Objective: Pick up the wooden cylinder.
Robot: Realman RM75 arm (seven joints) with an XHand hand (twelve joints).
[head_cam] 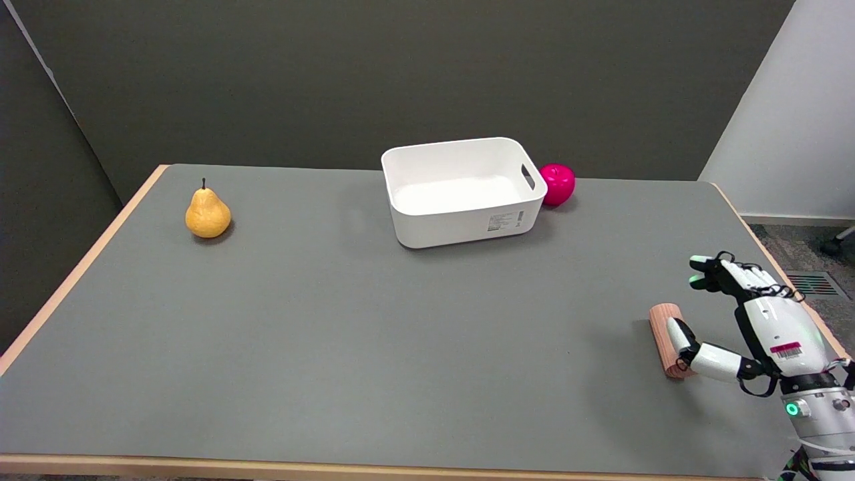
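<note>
Wooden cylinder (668, 339): lay on its side on the grey table (374, 334), near the right edge, toward the near side.
Right hand (748, 321): sat just right of the cylinder, fingers spread apart and gripping nothing; the thumb lay against the cylinder's right side, while the other fingers (705, 270) stuck out in the air beyond it.
White bin (467, 214): stood at the far middle of the table, well apart from the cylinder.
Pink apple (558, 184): rested just beside the bin's right end.
Yellow pear (208, 212): stood upright at the far left.
Path: no object lay between hand and cylinder.
</note>
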